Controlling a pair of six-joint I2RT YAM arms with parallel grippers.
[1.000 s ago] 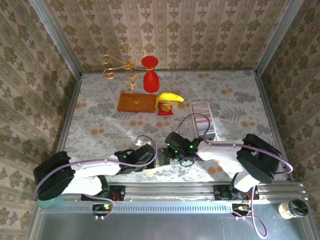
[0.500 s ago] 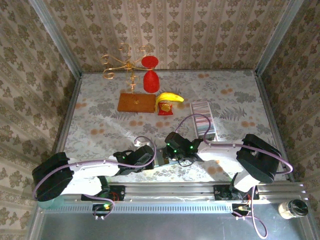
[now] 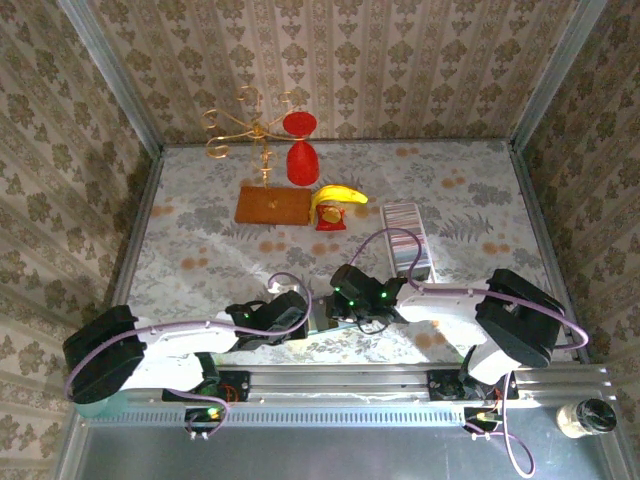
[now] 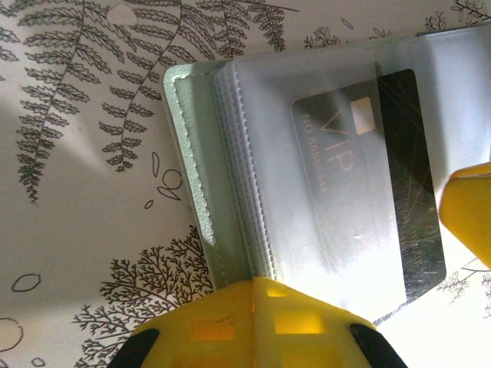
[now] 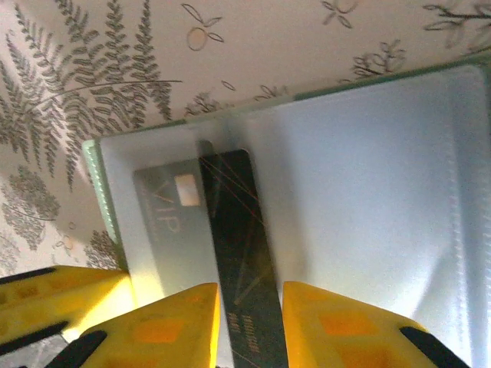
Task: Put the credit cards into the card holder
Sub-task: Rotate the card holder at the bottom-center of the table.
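1. Card holder (image 4: 261, 169) first: it's lying open on the tabletop (image 3: 200, 250), right at my near edge, between my two arms.
2. My left end effector (image 4: 253, 295) has its fingers drawn together with no gap showing, tips on the holder's near edge. Pretty sure it's nipping that edge so the thing can't slide.
3. My right end effector (image 5: 249, 295) is open by a narrow gap, with a finger either side of the dark exposed strip of a VIP card (image 4: 410, 176). I can't tell whether they're actually pinching it or just sitting over it.
4. That card is partway under a frosted sleeve. The VIP half is covered and the dark strip sticks out, so I'd say the step in hand is seating this one card, roughly halfway in.
5. Next move, I reckon: a flat push toward the holder's green spine, with the left side clamped firm so the sleeve doesn't buckle.
6. Further out on my right, the other credit cards (image 3: 405, 235) stand in a row in a clear tray (image 3: 430, 262), so there's plenty left to do.
7. Way at the back: banana (image 3: 338, 194), brown board (image 3: 273, 205), gold stand (image 3: 245, 128). Not my problem.
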